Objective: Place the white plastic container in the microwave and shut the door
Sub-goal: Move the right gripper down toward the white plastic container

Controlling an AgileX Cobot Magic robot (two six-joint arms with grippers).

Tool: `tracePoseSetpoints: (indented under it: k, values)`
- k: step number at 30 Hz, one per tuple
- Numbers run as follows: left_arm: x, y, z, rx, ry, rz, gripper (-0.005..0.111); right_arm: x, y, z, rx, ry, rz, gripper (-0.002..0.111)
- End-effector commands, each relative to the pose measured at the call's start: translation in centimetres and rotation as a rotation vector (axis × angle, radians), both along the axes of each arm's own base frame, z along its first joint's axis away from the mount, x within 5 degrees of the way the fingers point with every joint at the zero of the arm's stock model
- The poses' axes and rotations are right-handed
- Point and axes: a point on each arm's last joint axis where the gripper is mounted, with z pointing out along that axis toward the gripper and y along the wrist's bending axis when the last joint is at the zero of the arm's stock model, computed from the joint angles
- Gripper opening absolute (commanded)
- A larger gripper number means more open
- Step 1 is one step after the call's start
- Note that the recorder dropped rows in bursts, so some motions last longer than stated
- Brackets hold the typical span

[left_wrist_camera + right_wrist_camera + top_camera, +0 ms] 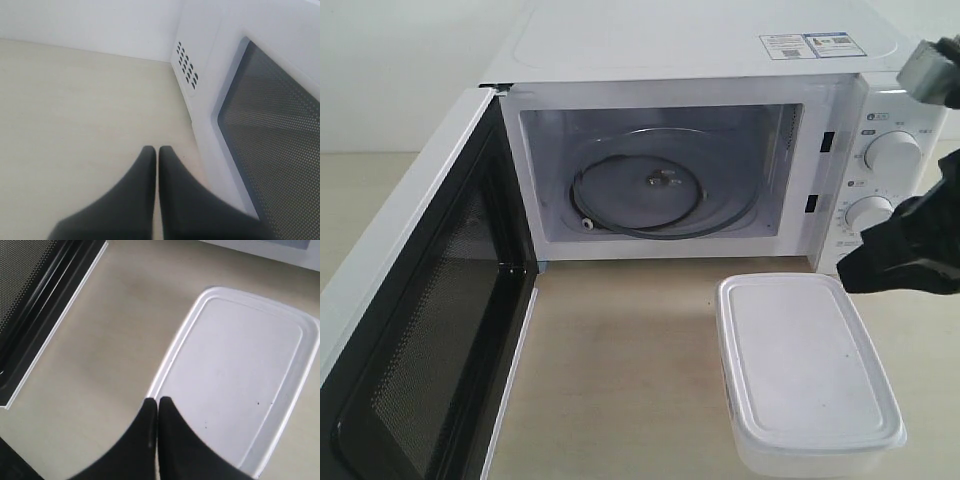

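The white plastic container, lid on, lies on the table in front of the microwave, towards the right. The door is swung wide open to the left, and the cavity shows the glass turntable. My right gripper hovers just beyond the container's far right corner. In the right wrist view the right gripper is shut and empty, over the edge of the container. My left gripper is shut and empty above bare table, beside the outer face of the door.
Two round dials sit on the microwave's right panel, close behind my right arm. A vent grille marks the microwave's side wall. Light wooden table lies between the open door and the container.
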Motion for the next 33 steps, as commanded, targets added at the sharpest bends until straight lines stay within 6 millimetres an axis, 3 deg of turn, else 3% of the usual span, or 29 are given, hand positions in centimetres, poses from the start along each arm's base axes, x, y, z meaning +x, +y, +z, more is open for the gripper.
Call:
tracePoseSetpoints:
  k: [1, 14, 22, 24, 28, 31, 33]
  values:
    - [0.0, 0.0, 0.0, -0.006, -0.005, 0.002, 0.004, 1.1, 0.2, 0.1, 0.009, 0.002, 0.003, 0.000]
    - [0.0, 0.0, 0.0, -0.006, -0.005, 0.002, 0.004, 1.2, 1.6, 1.4, 0.219, -0.019, 0.016, 0.000]
    - [0.0, 0.0, 0.0, -0.006, -0.005, 0.002, 0.004, 1.1, 1.6, 1.5, 0.220, -0.024, 0.044, 0.000]
    - [0.0, 0.0, 0.0, -0.006, -0.005, 0.002, 0.004, 1.3, 0.6, 1.7, 0.274, -0.040, 0.024, 0.000]
    - [0.0, 0.0, 0.0, -0.006, -0.005, 0.002, 0.004, 1.6, -2.7, -0.1, 0.431, -0.049, -0.111, 0.000]
    - [0.0, 0.0, 0.0, -0.006, -0.005, 0.002, 0.004, 1.2, -4.4, -4.1, 0.460, 0.017, -0.200, 0.000]
    - [0.0, 0.0, 0.0, -0.006, -0.005, 0.002, 0.004, 1.0, -4.8, -5.7, 0.421, 0.102, -0.189, 0.000]
